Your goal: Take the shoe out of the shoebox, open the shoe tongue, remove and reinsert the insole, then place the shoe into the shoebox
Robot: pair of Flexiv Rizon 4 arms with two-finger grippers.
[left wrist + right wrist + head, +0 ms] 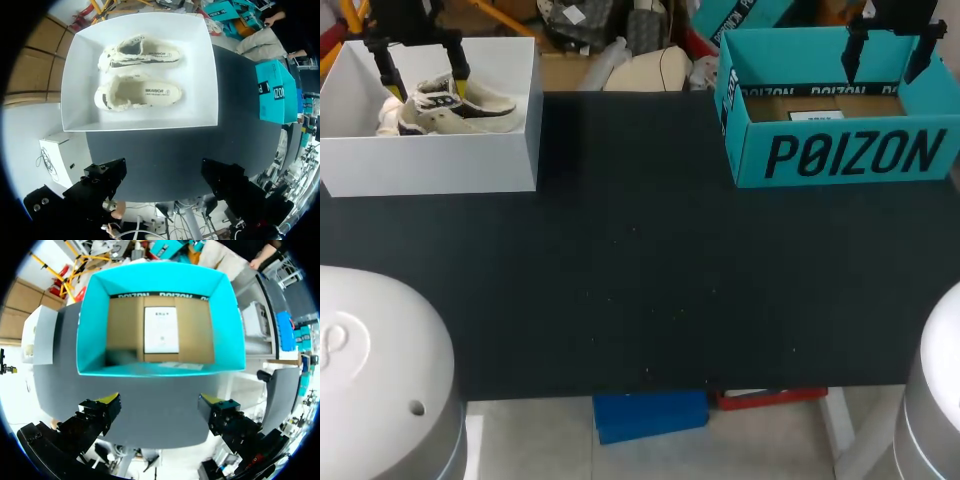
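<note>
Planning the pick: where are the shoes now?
Head view: both cream canvas shoes lie in the white open box at the black table's far left, below the left arm's jaws.

We are finding two cream-white low canvas sneakers with frayed edges (458,106) lying side by side in an open white rectangular cardboard box (430,165) (199,75) that is standing at the table's far left corner. One sneaker (142,52) is lying parallel to the other sneaker (137,95), toes pointing the same way, near each other. An open teal cardboard shoebox (840,155) (95,325) is standing at the far right corner, well apart, showing a brown floor with a white sheet.
</note>
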